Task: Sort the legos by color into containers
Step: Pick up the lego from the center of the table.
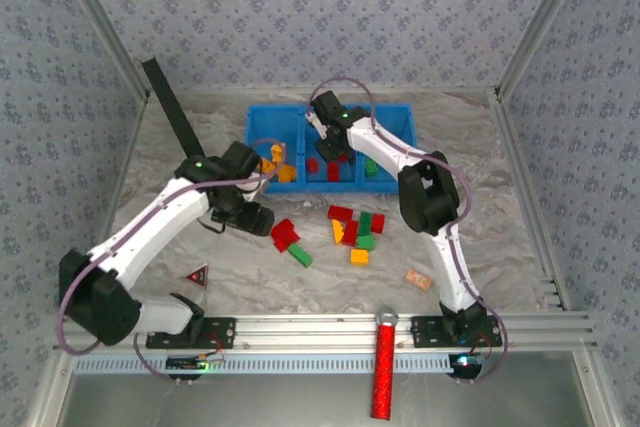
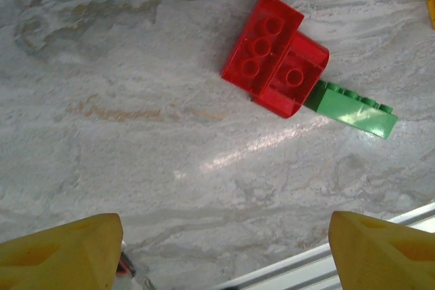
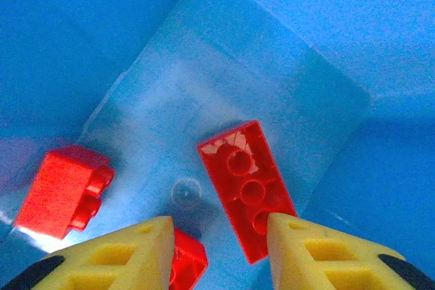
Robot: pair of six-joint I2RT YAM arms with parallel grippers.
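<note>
In the right wrist view, three red legos (image 3: pixel 248 188) lie in the containers (image 3: pixel 319 25) under the spread right tool (image 3: pixel 221 263). The left tool (image 2: pixel 224 256), spread too, hangs over open bench (image 2: pixel 136 134), with the rail (image 2: pixel 299 263) at its near edge.

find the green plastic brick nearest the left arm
In the top view, the green plastic brick lies on the table left of centre, touching the near-right side of two red plastic bricks.
</note>
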